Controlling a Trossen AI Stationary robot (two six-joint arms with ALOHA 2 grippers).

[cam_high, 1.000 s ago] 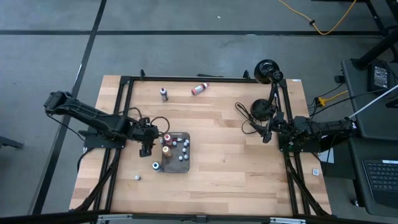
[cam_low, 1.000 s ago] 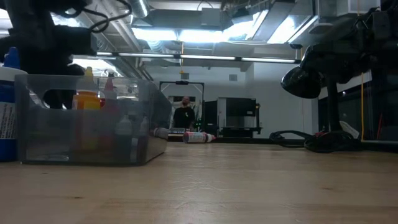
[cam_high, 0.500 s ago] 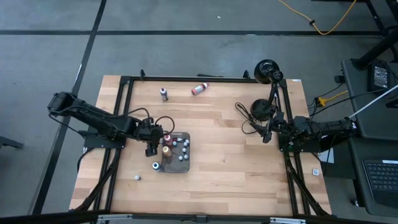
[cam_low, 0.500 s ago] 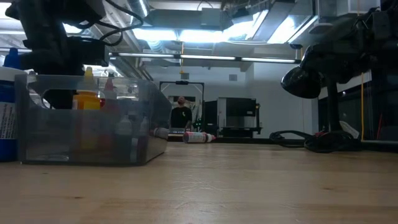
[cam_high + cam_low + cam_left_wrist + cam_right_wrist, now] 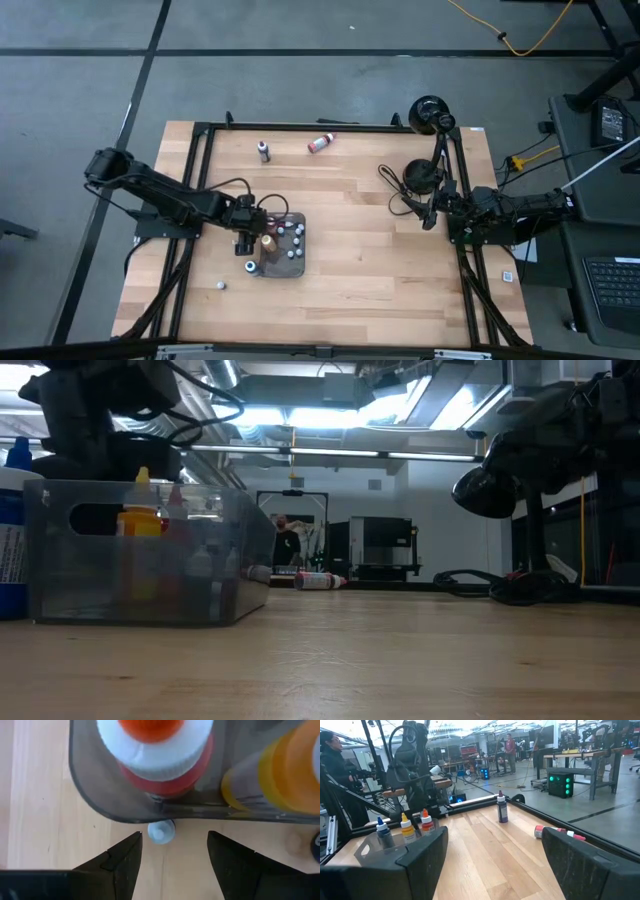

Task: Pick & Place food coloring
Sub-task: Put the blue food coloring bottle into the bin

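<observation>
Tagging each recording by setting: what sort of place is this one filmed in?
Probably a robotics lab or open workshop. Two arms are mounted at a wooden table on a grey concrete floor; the low view shows exposed ceiling lights, and the right wrist view shows workbenches and people beyond.

Grey concrete floor (image 5: 330, 85) around the light wood table (image 5: 350, 270), with dark seam lines crossing it. Yellow cable (image 5: 510, 35) lies on the floor at the far right. Dark desk (image 5: 600, 215) at the right edge with a keyboard (image 5: 612, 285). From table height: open workshop, bright ceiling lights (image 5: 300, 415), exposed ducts, grey cabinet (image 5: 380, 545) far behind, a person (image 5: 287, 543) standing beside it. More benches (image 5: 570, 757) and people (image 5: 510, 752) across the hall.
</observation>
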